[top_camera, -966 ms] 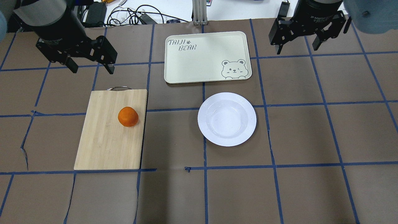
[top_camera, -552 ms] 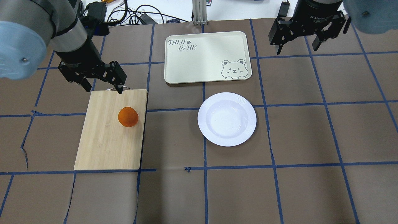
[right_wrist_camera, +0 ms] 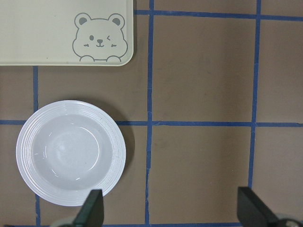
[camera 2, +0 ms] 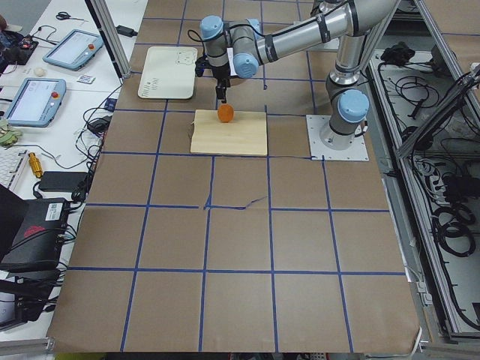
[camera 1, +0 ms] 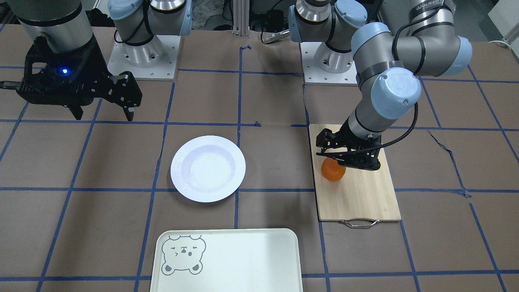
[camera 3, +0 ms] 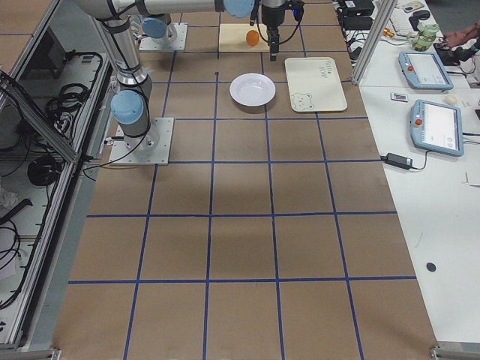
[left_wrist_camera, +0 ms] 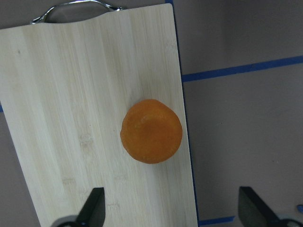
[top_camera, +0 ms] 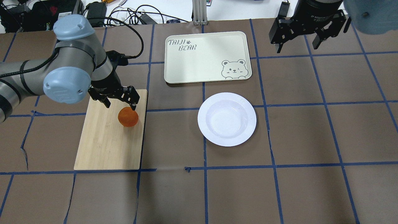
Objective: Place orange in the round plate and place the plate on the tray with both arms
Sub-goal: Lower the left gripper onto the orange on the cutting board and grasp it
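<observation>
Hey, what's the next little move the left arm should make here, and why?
Probably lower the left end effector straight down, centring it as needed, until its open jaws straddle the orange, then close. It hangs open just above the orange, which lies ungripped on the cutting board, and the plate is empty, so picking up the fruit comes first.

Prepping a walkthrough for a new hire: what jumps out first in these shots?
The bright orange on the bamboo cutting board, on the robot's left side, with the left gripper open close above it. Next, the empty white round plate mid-table, and beyond it, apart, the cream tray with its bear face. The right gripper hangs open off to the right, away from all of them.
</observation>
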Tool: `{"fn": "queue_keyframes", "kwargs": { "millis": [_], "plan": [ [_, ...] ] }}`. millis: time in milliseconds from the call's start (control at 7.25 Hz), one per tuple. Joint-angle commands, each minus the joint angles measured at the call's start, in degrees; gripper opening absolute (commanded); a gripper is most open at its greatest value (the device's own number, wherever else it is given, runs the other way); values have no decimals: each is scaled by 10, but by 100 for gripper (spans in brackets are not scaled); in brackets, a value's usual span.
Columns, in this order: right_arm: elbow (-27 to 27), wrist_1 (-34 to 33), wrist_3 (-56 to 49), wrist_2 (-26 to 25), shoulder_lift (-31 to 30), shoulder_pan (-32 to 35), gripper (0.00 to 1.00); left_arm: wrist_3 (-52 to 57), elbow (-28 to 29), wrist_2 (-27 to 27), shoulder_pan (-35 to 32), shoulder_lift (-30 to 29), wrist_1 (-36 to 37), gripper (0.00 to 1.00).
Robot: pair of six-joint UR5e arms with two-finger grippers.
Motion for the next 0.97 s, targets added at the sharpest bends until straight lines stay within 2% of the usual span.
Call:
{"fn": "queue_keyframes", "kwargs": {
  "millis": [0, 552, 690, 828],
  "plan": [
    [0, -1, 0, 0, 0, 0, 100, 2, -9, 37, 0, -49, 16, 96],
    [1, -4, 0, 1, 1, -3, 99, 8, -11, 35, 0, -84, 37, 95],
    [3, -9, 0, 2, 0, -4, 99, 9, -11, 35, 0, -86, 44, 85],
    [9, -11, -1, 21, -1, -5, 99, 8, -10, 35, 0, -88, 46, 63]
  ]
}}
